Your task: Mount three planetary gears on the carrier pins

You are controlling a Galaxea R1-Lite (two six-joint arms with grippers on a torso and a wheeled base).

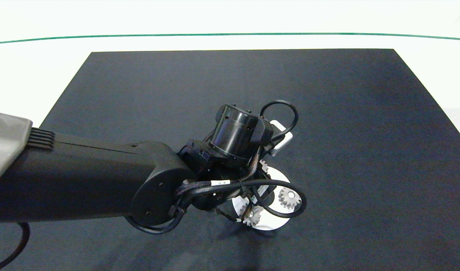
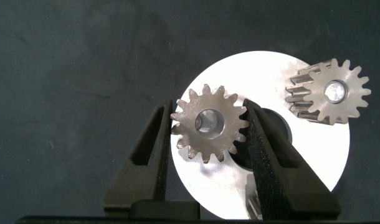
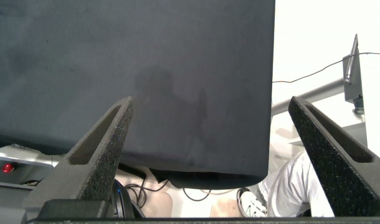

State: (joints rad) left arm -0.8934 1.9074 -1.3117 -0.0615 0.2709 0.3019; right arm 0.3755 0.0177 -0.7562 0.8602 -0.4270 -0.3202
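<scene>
1. Left pincer [image 2: 209, 134]: clamped on one gear [image 2: 209, 124], held over white disc [image 2: 314, 155].
2. Second gear [image 2: 330, 92]: seated on its pin [image 2: 334, 92], right side.
3. Advice: centre the bore over a free pin, lower squarely.
4. Right pincer [image 3: 209, 155]: spread wide, parked off the tabletop.
</scene>
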